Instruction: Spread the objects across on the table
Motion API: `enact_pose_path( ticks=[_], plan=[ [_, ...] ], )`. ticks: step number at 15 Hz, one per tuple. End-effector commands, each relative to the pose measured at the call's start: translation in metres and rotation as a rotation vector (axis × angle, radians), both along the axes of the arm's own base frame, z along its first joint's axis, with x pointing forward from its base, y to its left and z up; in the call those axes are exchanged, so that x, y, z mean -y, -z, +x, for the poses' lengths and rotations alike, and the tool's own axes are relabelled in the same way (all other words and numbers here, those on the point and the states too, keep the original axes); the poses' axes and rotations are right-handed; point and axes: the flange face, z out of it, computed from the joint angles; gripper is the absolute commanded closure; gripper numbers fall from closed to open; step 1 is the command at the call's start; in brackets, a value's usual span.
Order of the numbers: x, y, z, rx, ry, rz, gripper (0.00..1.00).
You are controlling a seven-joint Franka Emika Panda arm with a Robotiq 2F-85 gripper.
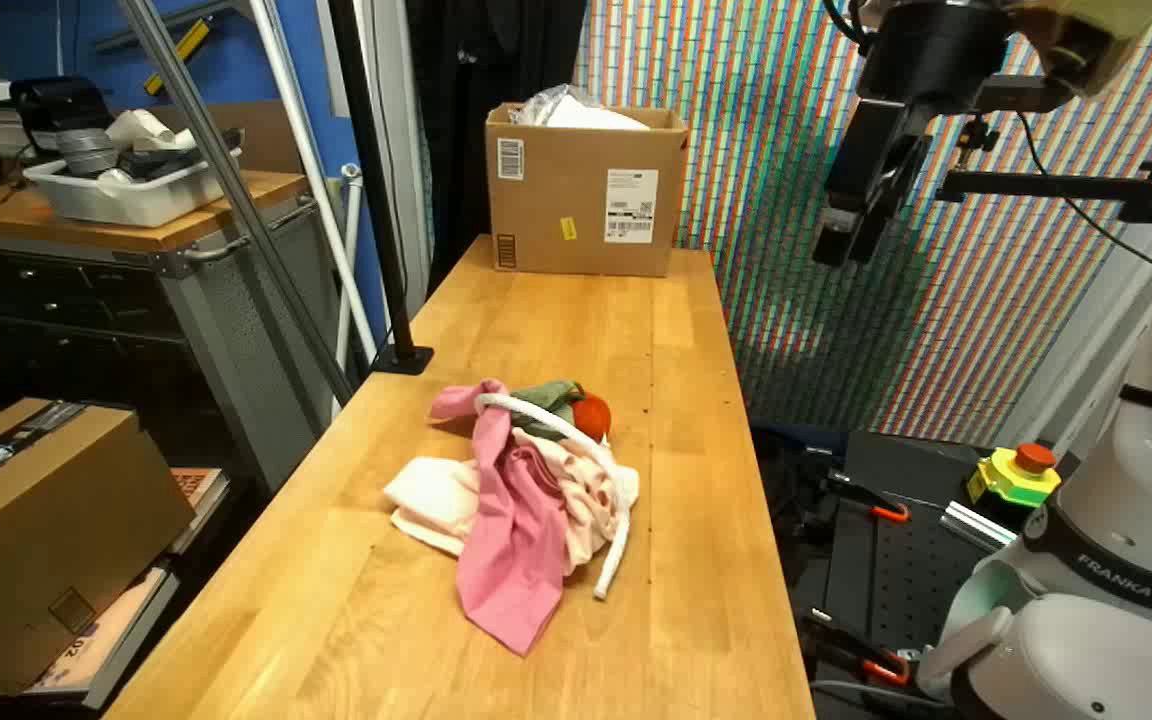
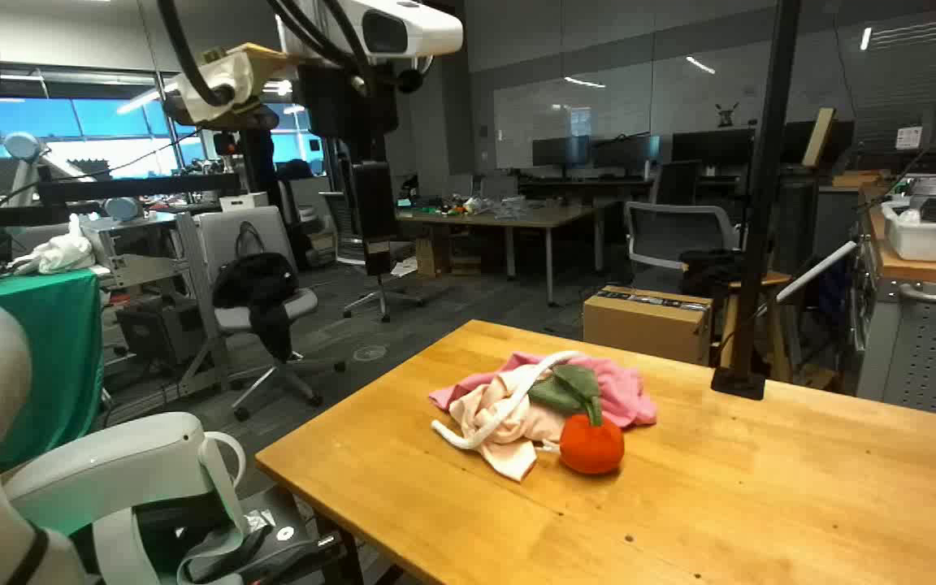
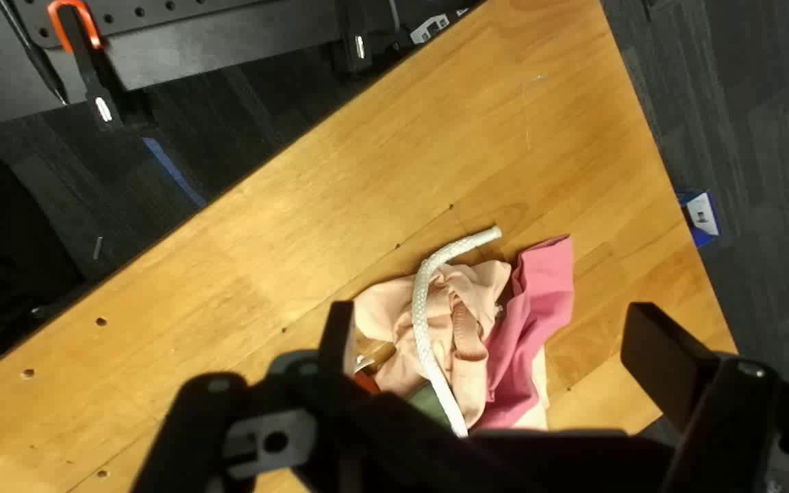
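A pile of objects lies on the wooden table. It holds a pink cloth [image 1: 511, 540], a pale peach cloth [image 1: 436, 492], a curved white rope [image 1: 619, 528] draped on top, and a red-orange round plush [image 2: 591, 444] with green leaves [image 2: 563, 387]. My gripper [image 1: 848, 245] is open, empty and raised high above the table in both exterior views [image 2: 377, 260]. In the wrist view the fingers [image 3: 490, 332] stand wide apart with the rope [image 3: 420, 315], peach cloth [image 3: 382, 311] and pink cloth [image 3: 542, 294] below. The plush [image 3: 366, 382] is mostly hidden behind a finger there.
A large cardboard box [image 1: 566, 210] stands at the table's far end. A black post [image 1: 404, 358] rises from the table's edge near the pile. The wooden table [image 1: 706, 600] is narrow, and my arm's base stands beside its long edge.
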Motion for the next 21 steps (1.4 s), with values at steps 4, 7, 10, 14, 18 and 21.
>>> enact_pose_path(
  ticks=[4, 7, 10, 14, 18, 21],
  plan=[
    [0.0, -0.004, 0.0, 0.007, 0.0, 0.0, 0.0],
    [-0.001, 0.0, 0.004, 0.011, 0.008, -0.019, 0.0],
    [-0.009, 0.001, 0.018, 0.024, -0.015, -0.046, 0.0],
    [-0.027, 0.007, 0.052, 0.064, -0.029, -0.09, 0.0],
    [-0.046, 0.012, 0.089, 0.046, -0.058, -0.11, 0.0],
    [-0.061, 0.018, 0.114, -0.036, -0.098, -0.121, 0.0]
  ],
)
